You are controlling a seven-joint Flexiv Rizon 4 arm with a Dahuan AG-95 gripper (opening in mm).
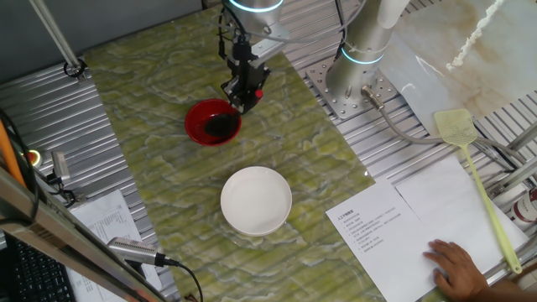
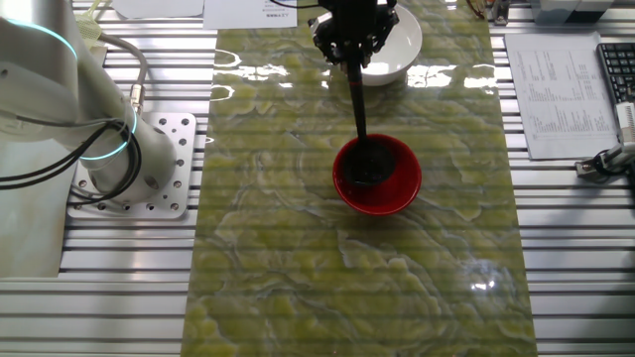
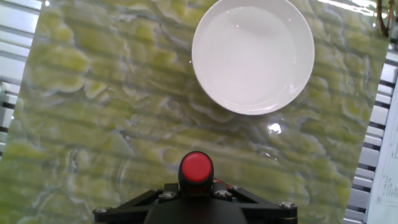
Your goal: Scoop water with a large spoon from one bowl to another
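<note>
My gripper (image 1: 246, 91) is shut on the upper handle of the black ladle (image 2: 357, 99). The ladle's round cup (image 2: 368, 167) sits inside the small red bowl (image 2: 378, 178), which also shows in both fixed views (image 1: 212, 122). The handle's red tip (image 3: 196, 167) shows at the bottom of the hand view, between the black gripper parts. The wider white bowl (image 1: 256, 200) stands apart, nearer the front of the mat; it also shows in the hand view (image 3: 253, 55) and partly behind the gripper in one fixed view (image 2: 397, 45).
A yellow-green fly swatter (image 1: 474, 172) lies at the right beside printed sheets (image 1: 382, 226). A person's hand (image 1: 457, 267) rests on the paper. The arm's base (image 1: 361, 59) stands beside the green marbled mat (image 1: 168, 184). A keyboard (image 2: 615, 69) lies at the front left.
</note>
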